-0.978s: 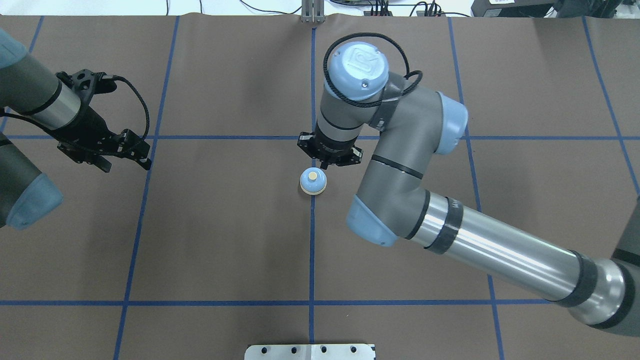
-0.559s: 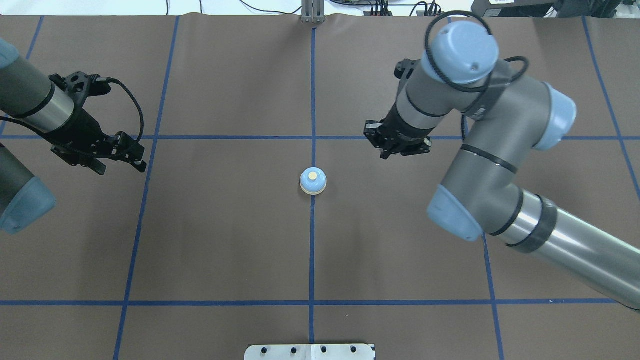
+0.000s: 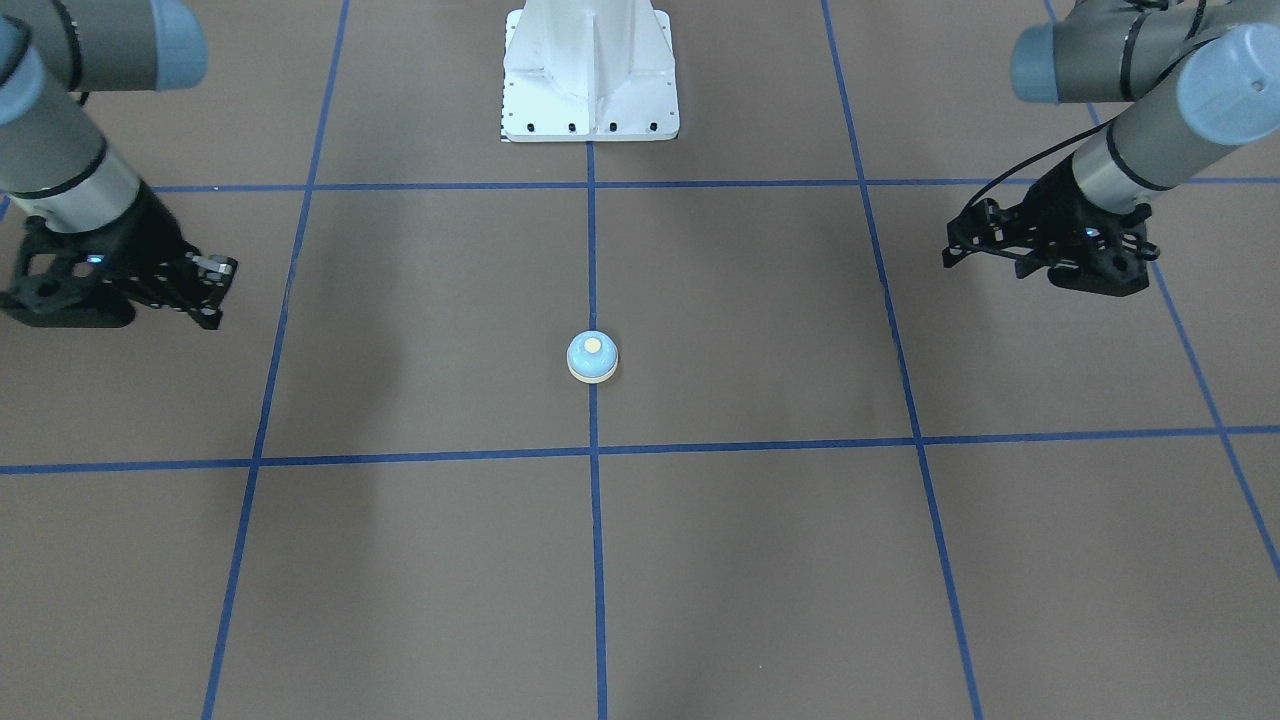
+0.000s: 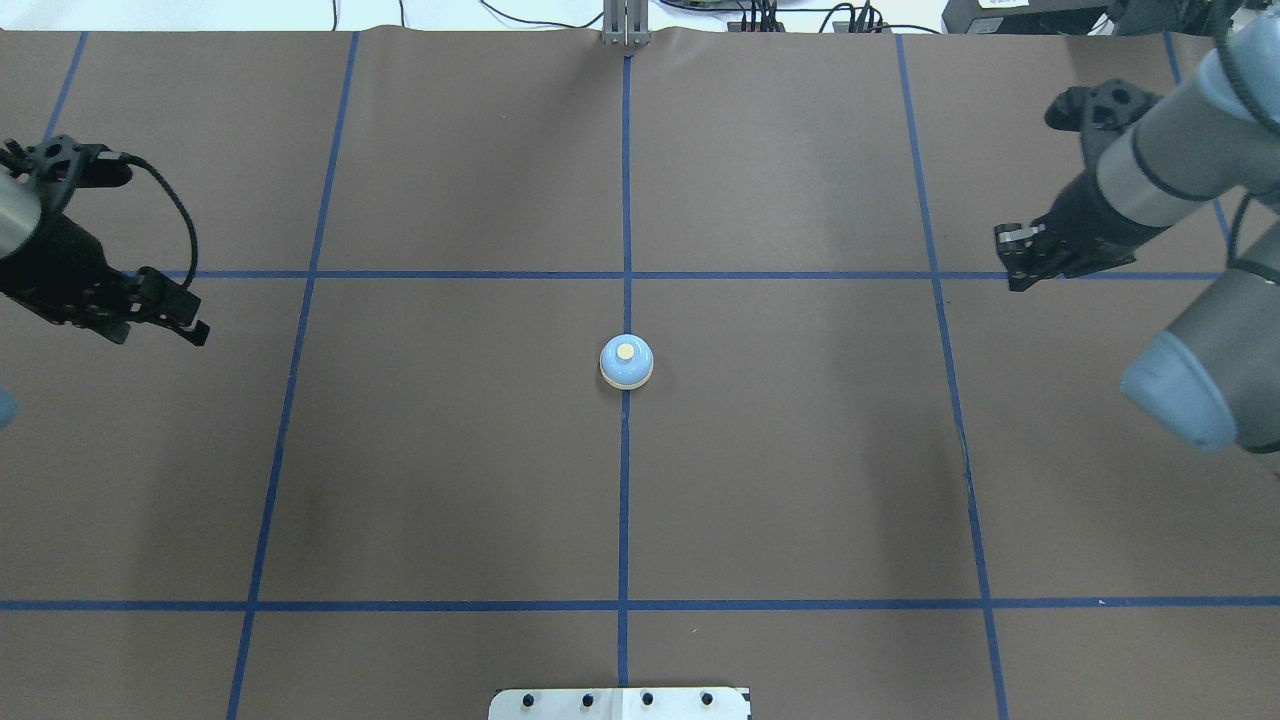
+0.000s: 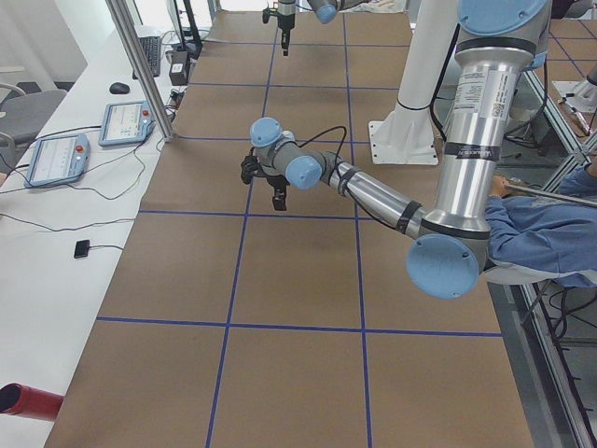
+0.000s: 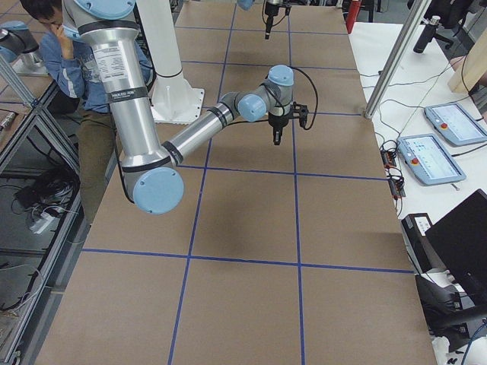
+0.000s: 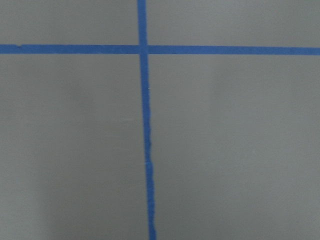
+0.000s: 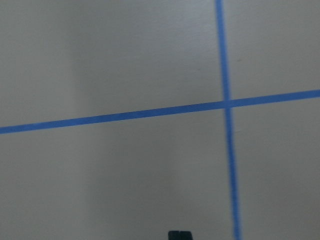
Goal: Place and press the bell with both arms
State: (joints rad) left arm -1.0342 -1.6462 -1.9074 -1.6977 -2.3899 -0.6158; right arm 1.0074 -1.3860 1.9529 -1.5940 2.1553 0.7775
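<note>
The bell [image 4: 626, 361] is light blue with a cream base and button. It stands upright on the centre tape line, alone, and also shows in the front-facing view [image 3: 592, 356]. My left gripper [image 4: 200, 333] is far to its left, above the mat, and is wide open and empty; it also shows in the front-facing view [image 3: 950, 255]. My right gripper [image 4: 1013, 280] is far to the bell's right, looks shut and is empty; it shows in the front-facing view too [image 3: 212, 315]. Both wrist views show only bare mat and tape, with one dark fingertip [image 8: 179, 235] at the bottom of the right wrist view.
A brown mat with a blue tape grid [image 4: 624, 500] covers the table. The white bolted pedestal [image 3: 590, 80] stands at the robot's edge. An operator [image 5: 541, 233] sits beside the robot. Tablets [image 6: 430, 156] and cables lie on the side bench.
My right arm has swung from just behind the bell far out to the right. My left gripper has drawn back to the left. The bell has not moved.
</note>
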